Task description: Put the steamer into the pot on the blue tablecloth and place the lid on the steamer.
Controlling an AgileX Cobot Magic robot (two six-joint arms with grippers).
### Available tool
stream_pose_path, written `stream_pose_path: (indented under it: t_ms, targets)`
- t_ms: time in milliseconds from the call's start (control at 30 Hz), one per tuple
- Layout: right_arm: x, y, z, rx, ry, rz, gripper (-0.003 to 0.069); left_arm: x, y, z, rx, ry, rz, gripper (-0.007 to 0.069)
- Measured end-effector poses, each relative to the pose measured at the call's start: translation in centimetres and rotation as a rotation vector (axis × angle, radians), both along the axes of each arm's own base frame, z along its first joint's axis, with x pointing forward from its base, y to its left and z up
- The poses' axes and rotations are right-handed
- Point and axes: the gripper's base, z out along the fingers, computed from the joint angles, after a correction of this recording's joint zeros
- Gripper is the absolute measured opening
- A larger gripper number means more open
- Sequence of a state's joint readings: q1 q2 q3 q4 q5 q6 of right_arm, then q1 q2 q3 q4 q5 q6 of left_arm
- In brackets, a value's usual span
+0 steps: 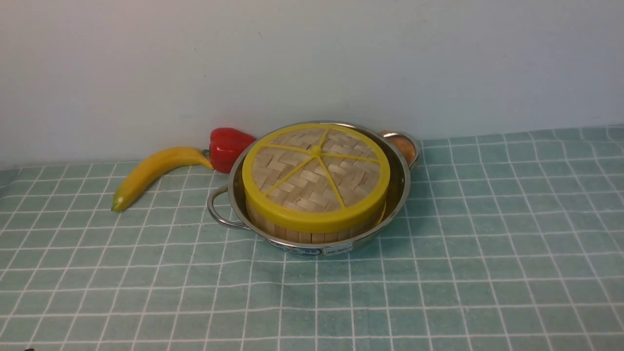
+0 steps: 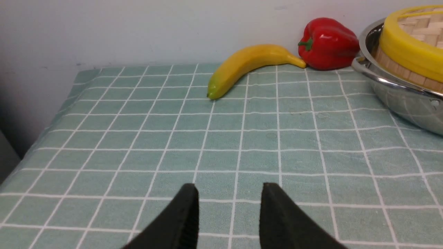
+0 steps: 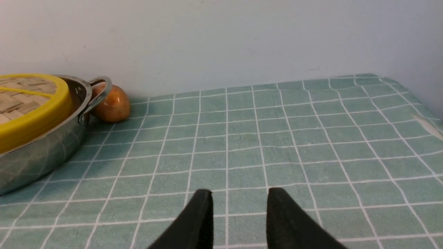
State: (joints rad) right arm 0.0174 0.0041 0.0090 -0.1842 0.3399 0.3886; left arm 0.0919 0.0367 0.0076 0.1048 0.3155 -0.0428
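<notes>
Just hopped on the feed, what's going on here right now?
Nothing is being handled. The steamer sits in the pot on the blue tablecloth, and the lid lies on top of it. Both arms are clear of the pot: the left gripper and the right gripper hang open and empty above bare cloth. A banana, a red pepper and an orange-brown fruit lie around the pot, by the wall.

front: faces wall | wrists: low over cloth | all share pot point(image 1: 399, 190)
</notes>
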Motion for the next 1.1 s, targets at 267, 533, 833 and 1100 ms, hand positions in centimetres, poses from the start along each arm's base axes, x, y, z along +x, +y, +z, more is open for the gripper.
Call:
stream_pose_path:
  t_ms: [267,533,833,1100]
  targets:
    - [0.00,0.00,0.00,0.000,0.000,0.000,0.0240,-0.20,-0.01,0.14,0.003,-0.028,0.001,0.0242]
    - [0.00,0.00,0.01,0.000,-0.001,0.000,0.0240,-0.21,0.00,0.17,0.008,-0.032,0.001,0.0242]
    - [0.00,0.00,0.01,0.000,-0.001,0.000,0.0240,-0.21,0.00,0.18,0.011,-0.032,0.001,0.0242]
    - [0.00,0.00,0.01,0.000,-0.001,0.000,0.0240,-0.21,0.01,0.18,0.012,-0.032,0.001,0.0242]
